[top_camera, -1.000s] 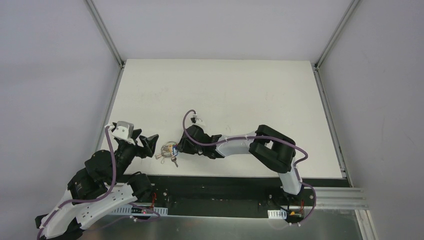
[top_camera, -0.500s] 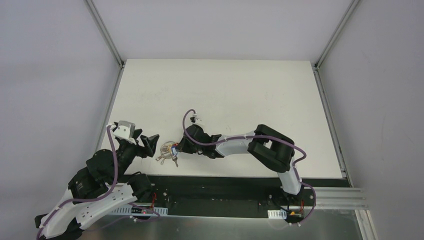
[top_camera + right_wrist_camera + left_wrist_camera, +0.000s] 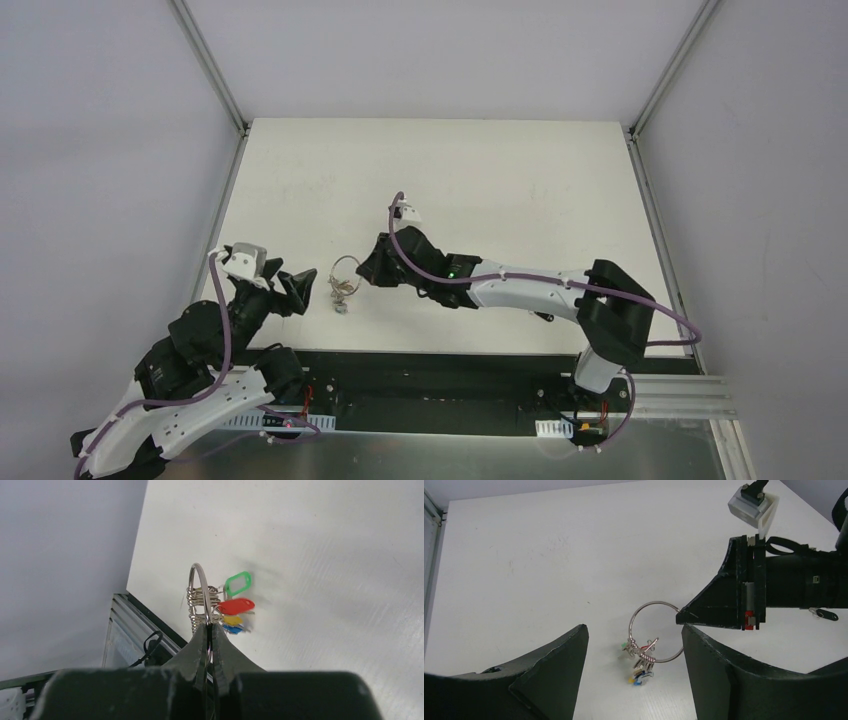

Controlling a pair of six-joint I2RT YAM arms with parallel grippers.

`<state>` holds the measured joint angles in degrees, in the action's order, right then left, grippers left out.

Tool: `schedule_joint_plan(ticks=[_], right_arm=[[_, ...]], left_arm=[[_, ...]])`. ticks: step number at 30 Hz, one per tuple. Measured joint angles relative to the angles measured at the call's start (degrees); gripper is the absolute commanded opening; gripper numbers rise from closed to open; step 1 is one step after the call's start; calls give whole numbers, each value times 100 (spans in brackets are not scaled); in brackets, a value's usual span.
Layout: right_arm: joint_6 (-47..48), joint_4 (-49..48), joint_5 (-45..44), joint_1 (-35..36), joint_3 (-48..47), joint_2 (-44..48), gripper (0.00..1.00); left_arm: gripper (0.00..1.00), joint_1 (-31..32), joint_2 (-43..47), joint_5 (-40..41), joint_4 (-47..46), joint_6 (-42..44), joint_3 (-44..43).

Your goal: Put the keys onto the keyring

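The right gripper (image 3: 209, 628) pinches the upright ring (image 3: 196, 564) left of centre, green key (image 3: 237, 584) hanging on it; the left gripper (image 3: 634, 630), jaws wide, sits just left; the black key (image 3: 824, 614) lies beneath the right arm (image 3: 520, 288).

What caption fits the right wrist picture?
Right hand pinches the keyring, colourful tags hanging from it.
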<state>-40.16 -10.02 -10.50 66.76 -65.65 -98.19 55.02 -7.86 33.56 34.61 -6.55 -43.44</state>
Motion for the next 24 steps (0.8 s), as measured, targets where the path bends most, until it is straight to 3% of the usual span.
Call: schedule_joint_plan(ticks=[15,24], right_arm=[[728,918,208,179,-1403,-282,0],[1434,1827,-103,236,-1554,-315,0]], left_arm=[[67,-2,442,404,-2,-7,11],[68,-2,442,448,-4,-7,20]])
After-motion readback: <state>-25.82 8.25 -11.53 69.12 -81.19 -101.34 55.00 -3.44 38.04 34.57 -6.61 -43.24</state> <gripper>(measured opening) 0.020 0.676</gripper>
